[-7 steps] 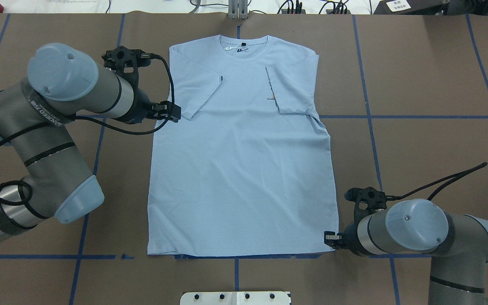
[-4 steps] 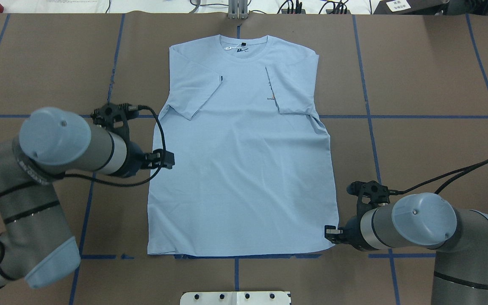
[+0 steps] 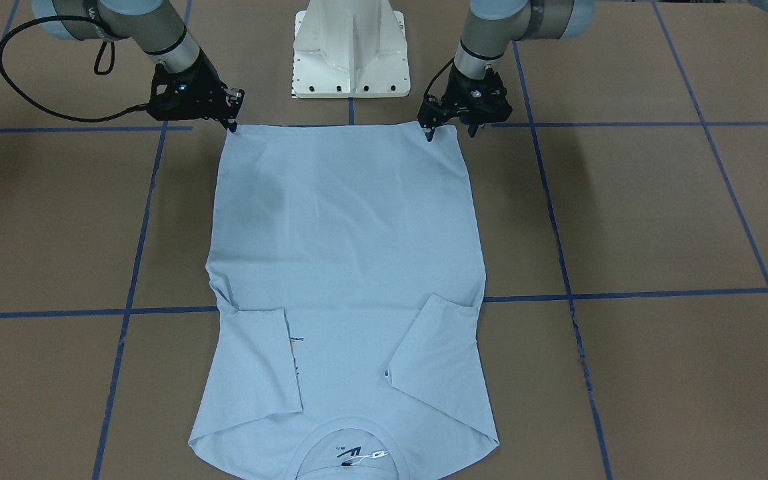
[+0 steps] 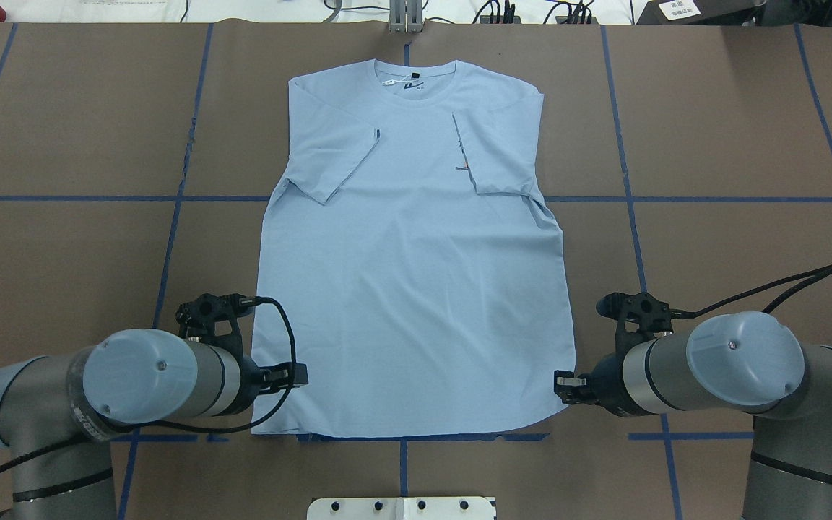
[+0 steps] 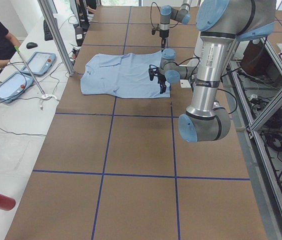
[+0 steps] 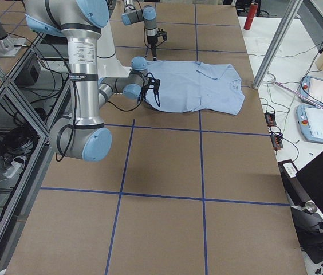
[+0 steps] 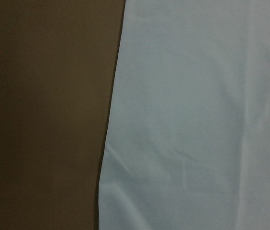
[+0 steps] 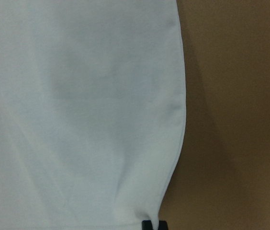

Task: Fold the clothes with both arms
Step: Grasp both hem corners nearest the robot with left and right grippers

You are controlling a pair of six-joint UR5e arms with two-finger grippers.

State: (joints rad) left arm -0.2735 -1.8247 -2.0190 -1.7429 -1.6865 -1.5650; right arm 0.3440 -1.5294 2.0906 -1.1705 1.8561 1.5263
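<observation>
My left gripper (image 3: 449, 135) has just come down from the sleeve to the hem corner of the flat T-shirt (image 4: 416, 289), jaws wide, while the right gripper (image 3: 232, 125) waits at the opposite corner, its grip I cannot tell, so I think lifting the hem is next.

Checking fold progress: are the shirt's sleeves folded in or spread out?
Folded in: both sleeves lie flat over the chest of the shirt; its body is spread.

T-shirt (image 4: 416, 289) lies on table (image 4: 712, 130); left gripper (image 4: 300, 375), right gripper (image 4: 560, 380) flank its hem.
</observation>
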